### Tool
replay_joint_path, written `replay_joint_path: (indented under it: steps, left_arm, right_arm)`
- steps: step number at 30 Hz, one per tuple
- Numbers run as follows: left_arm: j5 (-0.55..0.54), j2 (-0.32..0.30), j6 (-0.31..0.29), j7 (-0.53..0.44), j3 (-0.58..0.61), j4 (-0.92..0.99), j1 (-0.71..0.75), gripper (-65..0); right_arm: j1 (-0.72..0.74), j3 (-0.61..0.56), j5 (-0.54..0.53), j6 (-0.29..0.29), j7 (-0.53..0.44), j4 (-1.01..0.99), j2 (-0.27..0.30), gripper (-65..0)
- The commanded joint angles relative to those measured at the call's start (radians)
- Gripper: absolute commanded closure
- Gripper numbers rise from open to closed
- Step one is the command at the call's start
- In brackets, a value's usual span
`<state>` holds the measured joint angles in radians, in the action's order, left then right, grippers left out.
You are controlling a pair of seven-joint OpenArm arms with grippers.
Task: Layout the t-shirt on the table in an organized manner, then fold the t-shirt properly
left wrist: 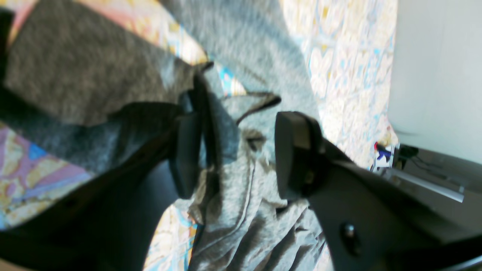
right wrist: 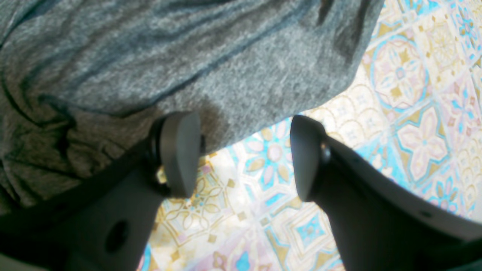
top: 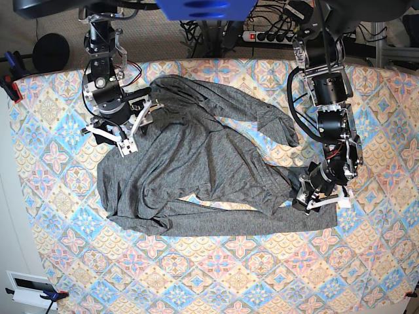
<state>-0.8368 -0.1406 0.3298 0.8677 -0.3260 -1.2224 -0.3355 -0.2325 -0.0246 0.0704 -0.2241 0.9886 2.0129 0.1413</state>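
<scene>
The dark grey t-shirt (top: 196, 157) lies spread and wrinkled across the middle of the patterned table (top: 216, 281), with one sleeve reaching toward the back right. My left gripper (top: 319, 196) hangs at the shirt's right end near its lower corner. In the left wrist view, the left gripper (left wrist: 238, 150) has its jaws apart around a bunched fold of t-shirt (left wrist: 241, 218), which touches the left finger. My right gripper (top: 127, 134) sits at the shirt's upper left. In the right wrist view, the right gripper (right wrist: 244, 154) is open over the t-shirt (right wrist: 188, 56) edge and the bare table (right wrist: 414, 113).
A power strip (top: 278, 34) and cables lie behind the table's far edge. A round black object (top: 51, 52) sits off the back left. A white box (top: 29, 288) stands at the front left corner. A pale panel (left wrist: 437, 64) fills the left wrist view's right side.
</scene>
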Motion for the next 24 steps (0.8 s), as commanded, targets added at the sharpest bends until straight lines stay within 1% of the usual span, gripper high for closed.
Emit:
replay_joint_path:
  steps: [1,3,4,7,8,10,11,13,15,17,21,24]
  left_arm:
    - [-0.012,-0.009,-0.008,-0.008,0.001,-0.006,-0.026,-25.6]
    - [-0.016,-0.011,-0.008,-0.012,-0.006,0.036,-0.027,-19.0]
    - [-0.019,-0.012,-0.008,-0.018,-0.006,0.054,-0.029,-17.2]
    - [-0.016,-0.014,-0.008,-0.078,-0.002,0.102,-0.029,-12.4]
    - [-0.016,-0.015,-0.008,-0.089,-0.005,0.118,-0.027,-9.5]
    - [-0.016,-0.021,-0.008,-0.094,-0.005,0.151,-0.027,-1.5]
    - [-0.02,-0.032,-0.008,-0.094,0.001,0.168,-0.027,0.0]
    - [-0.025,-0.035,-0.008,-0.083,0.001,0.171,-0.026,0.0]
    - [-0.031,-0.037,-0.008,-0.046,-0.006,0.166,-0.026,0.0]
    - [-0.069,-0.038,-0.01,-0.015,-0.008,0.114,-0.018,0.0]
    - [-0.163,-0.04,-0.01,0.089,-0.006,-0.132,0.065,0.0]
    - [-0.183,-0.04,-0.01,0.181,0.0,-0.326,0.132,0.0]
  right_arm:
    - [0.008,0.002,0.001,0.004,-0.017,0.015,0.005,-36.8]
    - [0.008,0.002,0.001,0.004,-0.017,0.015,0.005,-36.8]
    - [0.008,0.002,0.001,0.004,-0.017,0.015,0.005,-36.8]
    - [0.008,0.002,0.001,0.004,-0.017,0.015,0.005,-36.8]
    - [0.008,0.002,0.001,0.004,-0.017,0.015,0.005,-36.8]
    - [0.008,0.002,0.001,0.004,-0.017,0.015,0.005,-36.8]
    - [0.008,0.002,0.001,0.004,-0.017,0.015,0.005,-36.8]
    - [0.008,0.002,0.001,0.004,-0.017,0.015,0.005,-36.8]
    - [0.008,0.002,0.001,0.004,-0.017,0.015,0.005,-36.8]
    - [0.009,0.002,0.001,0.004,-0.017,0.015,0.005,-36.8]
    - [0.009,0.002,0.001,0.004,-0.017,0.015,0.005,-36.8]
    - [0.012,0.002,0.001,0.004,-0.017,0.015,0.005,-36.8]
